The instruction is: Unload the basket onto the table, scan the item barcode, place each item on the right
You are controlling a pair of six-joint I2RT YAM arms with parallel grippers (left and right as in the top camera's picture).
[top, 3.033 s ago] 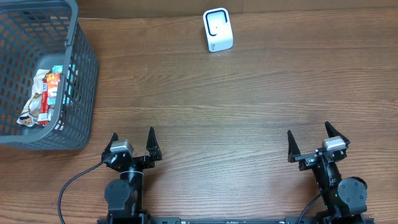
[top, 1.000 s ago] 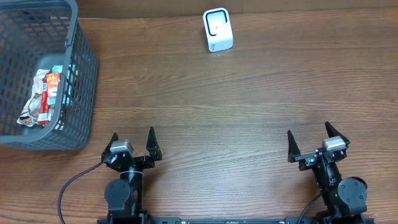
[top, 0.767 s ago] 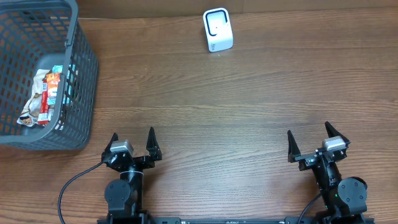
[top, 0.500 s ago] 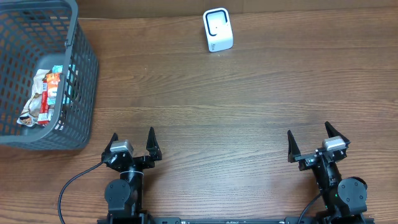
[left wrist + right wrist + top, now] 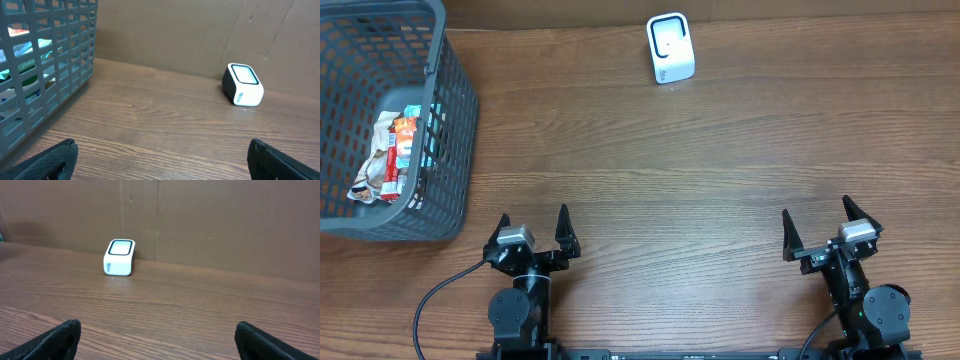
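heaped at the bottom of the dark grey plastic lattice basket (image 5: 458,120), at the far left of the brown wood-grain table (image 5: 670,170): crinkly foil snack packets (image 5: 392,158) in red, white and teal. probably light, soft and slippery, liable to crumple or slide under a pinch. best taken by a flat sealed edge rather than the puffed middle. hard to single out the topmost packet through the lattice. well apart from the basket, at the far edge: a small white rounded-block barcode scanner (image 5: 670,48) with a dark-framed window, hard and smooth. parked at the near edge, the left gripper (image 5: 533,215) and right gripper (image 5: 817,210), both spread fully wide, holding nothing and touching nothing. stiff, tall basket walls, likely to hamper a sideways reach. better entered from above.
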